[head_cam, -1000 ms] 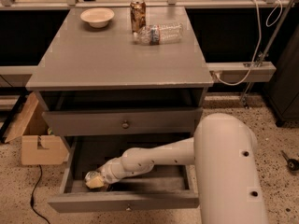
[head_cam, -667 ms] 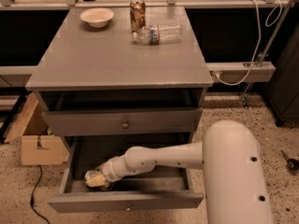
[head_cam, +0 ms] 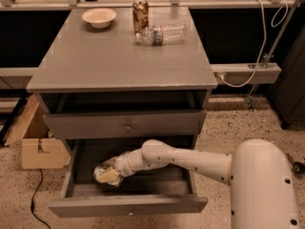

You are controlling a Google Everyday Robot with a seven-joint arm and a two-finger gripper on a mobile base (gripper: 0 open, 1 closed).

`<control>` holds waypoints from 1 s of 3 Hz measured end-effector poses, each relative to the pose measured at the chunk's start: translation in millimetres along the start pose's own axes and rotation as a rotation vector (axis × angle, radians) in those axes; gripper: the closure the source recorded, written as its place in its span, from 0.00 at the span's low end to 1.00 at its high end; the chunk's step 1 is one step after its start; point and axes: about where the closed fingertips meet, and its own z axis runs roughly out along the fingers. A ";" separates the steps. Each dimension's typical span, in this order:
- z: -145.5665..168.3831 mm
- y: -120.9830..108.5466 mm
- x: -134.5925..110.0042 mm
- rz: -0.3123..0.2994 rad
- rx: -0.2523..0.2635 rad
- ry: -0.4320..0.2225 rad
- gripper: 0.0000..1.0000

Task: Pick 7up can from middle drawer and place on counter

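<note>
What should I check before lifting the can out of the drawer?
1. Wide shallow grey wooden middle drawer pulled open: ok.
2. Robot's tool inside that drawer, at the small pale metal 7up can: ok.
3. Hold on the can secure: cannot tell.
4. Bare landing spot on the flat matte-grey counter, in front of the white round bowl, tall brown-gold can and clear plastic bottle: ok.

claw [head_cam: 107,174] in mid drawer [head_cam: 128,205]: blurry, grip unclear.

The gripper [head_cam: 106,174], in the middle drawer [head_cam: 128,205], has shifted slightly toward 2 o'clock. The arm housing [head_cam: 267,185] has moved toward 3 o'clock.
</note>
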 end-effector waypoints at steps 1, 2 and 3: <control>-27.4 -5.1 -9.7 -0.049 0.001 -0.002 1.00; -56.8 -1.1 -15.2 -0.072 0.062 0.002 1.00; -56.9 2.9 -13.8 -0.075 0.075 0.001 1.00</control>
